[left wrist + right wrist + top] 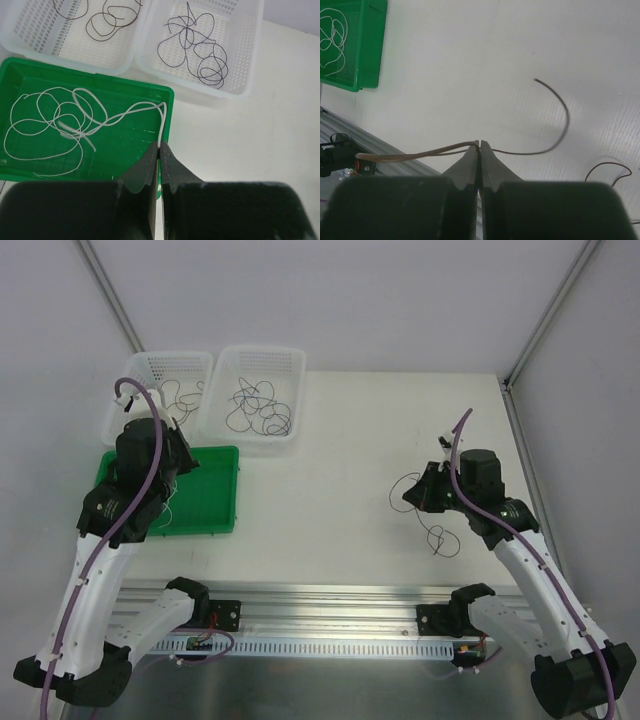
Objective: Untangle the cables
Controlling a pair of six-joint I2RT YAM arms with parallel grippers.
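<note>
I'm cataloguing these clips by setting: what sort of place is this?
Probably a lab robot test cell: a white table enclosed by plain panels, an aluminium rail along its near edge, plastic baskets and a green tray.

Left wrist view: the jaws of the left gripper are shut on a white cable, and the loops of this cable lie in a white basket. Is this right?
One detail is wrong. The left wrist view shows the jaws of the left gripper shut on the white cable, but its loops lie in the green tray.
</note>
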